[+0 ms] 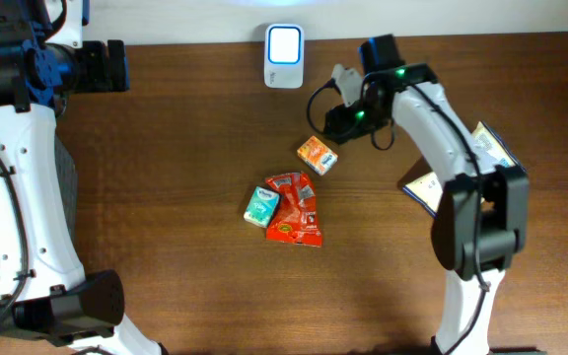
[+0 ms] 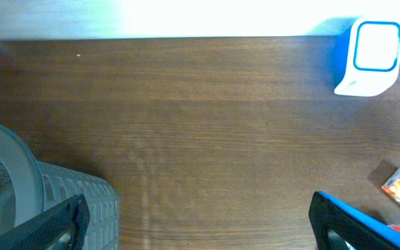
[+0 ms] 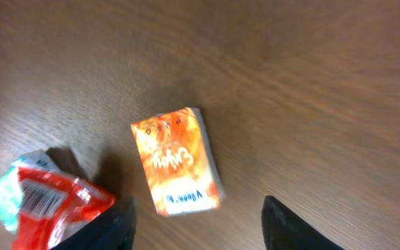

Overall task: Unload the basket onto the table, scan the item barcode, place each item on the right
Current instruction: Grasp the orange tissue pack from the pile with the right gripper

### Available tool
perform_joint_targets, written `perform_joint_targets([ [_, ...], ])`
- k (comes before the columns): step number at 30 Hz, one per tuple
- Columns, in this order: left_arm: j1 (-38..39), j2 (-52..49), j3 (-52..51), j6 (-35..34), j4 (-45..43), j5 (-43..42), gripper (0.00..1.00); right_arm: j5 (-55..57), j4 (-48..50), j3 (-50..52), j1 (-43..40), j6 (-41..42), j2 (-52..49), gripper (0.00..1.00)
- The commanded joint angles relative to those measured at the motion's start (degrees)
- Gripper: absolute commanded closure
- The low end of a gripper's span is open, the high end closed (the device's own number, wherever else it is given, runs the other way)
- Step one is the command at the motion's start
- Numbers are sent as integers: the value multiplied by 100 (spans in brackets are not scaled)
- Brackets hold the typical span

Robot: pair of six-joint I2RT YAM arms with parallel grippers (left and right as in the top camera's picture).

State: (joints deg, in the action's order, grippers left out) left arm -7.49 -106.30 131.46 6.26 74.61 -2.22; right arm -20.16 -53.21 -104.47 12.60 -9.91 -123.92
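Orange box [image 3: 177, 161], white-blue end. Red packet [image 1: 294, 209]. Teal pack [image 1: 261, 206]. White scanner [image 1: 284, 43], blue trim. Dark wood-grain table [image 1: 166, 197].

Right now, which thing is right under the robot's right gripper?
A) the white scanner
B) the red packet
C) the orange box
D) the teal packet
C: in the right wrist view the orange box lies on the table between the right gripper's open fingers, with the red packet off to one side.

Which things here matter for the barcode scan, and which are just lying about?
Job: small orange cardboard box, by the open right gripper; white blue-edged scanner.
Lying about for now: red foil packet; teal packet; grey ribbed basket; blue-edged flat cards.
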Motion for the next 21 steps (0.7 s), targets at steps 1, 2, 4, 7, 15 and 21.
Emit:
perform_joint_targets([
  [1,-20,-9,-11,72,7,-57,1,-275,26,-59,155,-201,-313,45],
  [2,-20,-9,-11,74,7,-57,1,-308,13,-57,175,-227,-407,47],
  [4,-20,-9,-11,74,7,-57,1,-402,-4,-55,210,-321,-516,52],
  [7,-20,-9,-11,74,7,-57,1,-428,9,-55,238,-339,-629,62],
  [15,-20,-9,-11,74,7,-57,1,-210,409,-55,238,-337,-807,65],
  [21,-20,-9,-11,74,4,-57,1,-55,538,-55,234,-334,-828,65],
])
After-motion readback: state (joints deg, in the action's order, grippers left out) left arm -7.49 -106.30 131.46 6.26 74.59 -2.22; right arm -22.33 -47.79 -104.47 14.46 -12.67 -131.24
